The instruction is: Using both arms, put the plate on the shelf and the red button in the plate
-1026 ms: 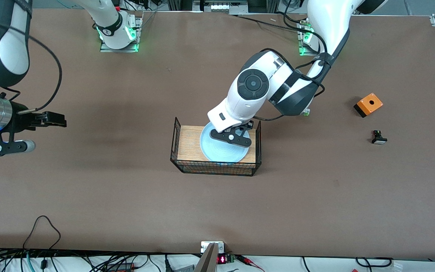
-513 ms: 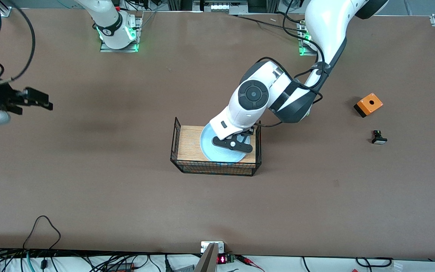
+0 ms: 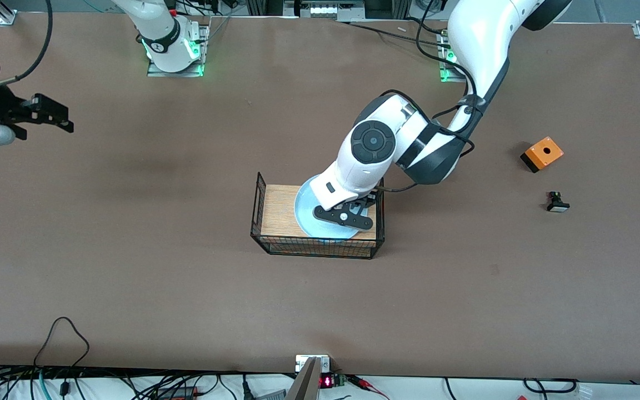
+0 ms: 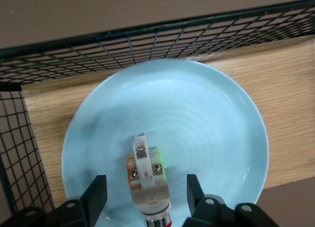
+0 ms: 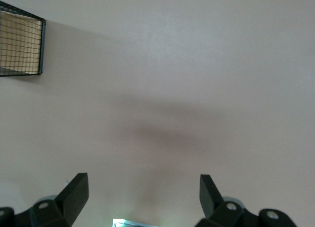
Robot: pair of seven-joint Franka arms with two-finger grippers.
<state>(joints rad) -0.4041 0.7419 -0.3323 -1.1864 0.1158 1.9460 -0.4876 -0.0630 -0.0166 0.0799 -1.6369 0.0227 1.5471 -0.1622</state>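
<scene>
The pale blue plate (image 3: pixel 309 219) lies on the wooden top of the wire rack (image 3: pixel 278 208) in the middle of the table. My left gripper (image 3: pixel 346 214) is low over the plate, open. In the left wrist view the red button (image 4: pixel 147 175), a white and green part with a bit of red cap, lies on the plate (image 4: pixel 197 113) between my left gripper's (image 4: pixel 146 193) open fingers, touching neither. In the front view the hand hides the button. My right gripper (image 3: pixel 64 119) is open and empty over bare table at the right arm's end, as its wrist view (image 5: pixel 142 187) also shows.
An orange box (image 3: pixel 542 153) and a small black part with a white base (image 3: pixel 557 203) sit toward the left arm's end of the table. The rack has black wire walls (image 3: pixel 314 247); one corner shows in the right wrist view (image 5: pixel 19 45).
My right gripper has moved away from the rack, toward the table's end and the robots' bases. My left gripper has shifted slightly over the plate.
</scene>
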